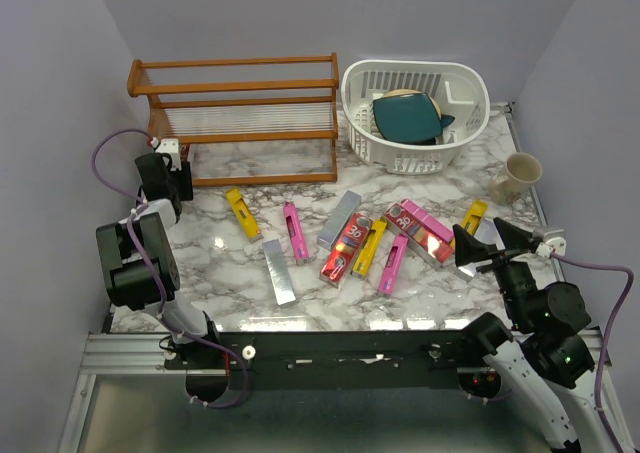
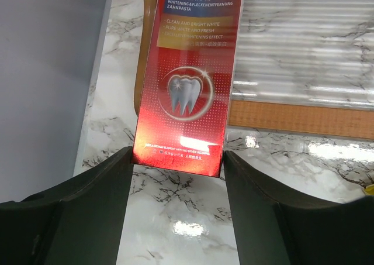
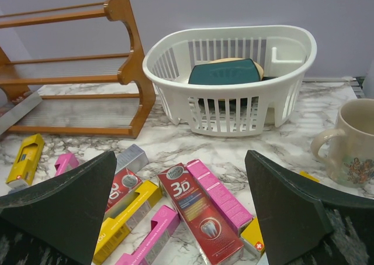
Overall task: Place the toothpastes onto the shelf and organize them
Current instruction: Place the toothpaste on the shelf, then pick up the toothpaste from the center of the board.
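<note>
Red carton clamped, left claw beside shelf

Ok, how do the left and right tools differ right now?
The left tool is closed on a red toothpaste carton, gripped at one end; the right tool is open wide and holds nothing. The left tool sits by the left end of the shelf; the right tool hovers over the loose cartons near the mug. Both are dark and above the marble table.
</note>
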Action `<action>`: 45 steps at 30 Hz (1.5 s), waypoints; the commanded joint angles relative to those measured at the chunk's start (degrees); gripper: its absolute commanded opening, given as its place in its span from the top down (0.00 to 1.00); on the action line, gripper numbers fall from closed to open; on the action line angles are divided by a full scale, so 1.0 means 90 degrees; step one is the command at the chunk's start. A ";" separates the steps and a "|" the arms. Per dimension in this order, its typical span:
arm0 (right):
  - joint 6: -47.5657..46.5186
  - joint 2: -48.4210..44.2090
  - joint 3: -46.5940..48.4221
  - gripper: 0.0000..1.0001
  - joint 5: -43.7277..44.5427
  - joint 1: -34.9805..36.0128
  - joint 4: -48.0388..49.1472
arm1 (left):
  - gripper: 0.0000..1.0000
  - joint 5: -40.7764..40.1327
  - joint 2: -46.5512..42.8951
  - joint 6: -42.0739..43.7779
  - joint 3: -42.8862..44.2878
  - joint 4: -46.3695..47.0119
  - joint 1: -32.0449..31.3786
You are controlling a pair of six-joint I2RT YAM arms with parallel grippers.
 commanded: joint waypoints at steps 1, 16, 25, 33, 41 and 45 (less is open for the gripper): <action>-0.0111 -0.1825 0.0007 0.00 0.0108 0.0054 0.0051 | 0.26 -0.0102 0.0108 -0.0038 0.0233 0.0260 0.0021; -0.0092 -0.1834 0.0017 0.00 0.0078 0.0054 0.0051 | 0.01 -0.0181 -0.0350 -0.0067 -0.0030 0.0212 0.0021; 0.0016 -0.1834 0.0076 0.00 -0.0049 0.0064 0.0002 | 0.01 -0.0912 -0.1763 -0.0418 -0.0490 -0.0071 -0.0124; 0.0074 -0.1834 0.0134 0.00 -0.0166 0.0064 -0.0067 | 0.01 -0.1761 -0.3035 -0.0623 -0.0159 -0.1183 -0.1713; 0.0006 -0.1834 0.0144 0.00 -0.0127 0.0064 -0.0086 | 0.01 -0.1977 -0.3788 -0.1627 -0.0236 -0.2346 -0.3580; 0.0016 -0.1834 0.0163 0.00 -0.0029 0.0064 -0.0106 | 0.01 -0.1899 -0.3896 -0.2390 -0.0382 -0.2571 -0.4820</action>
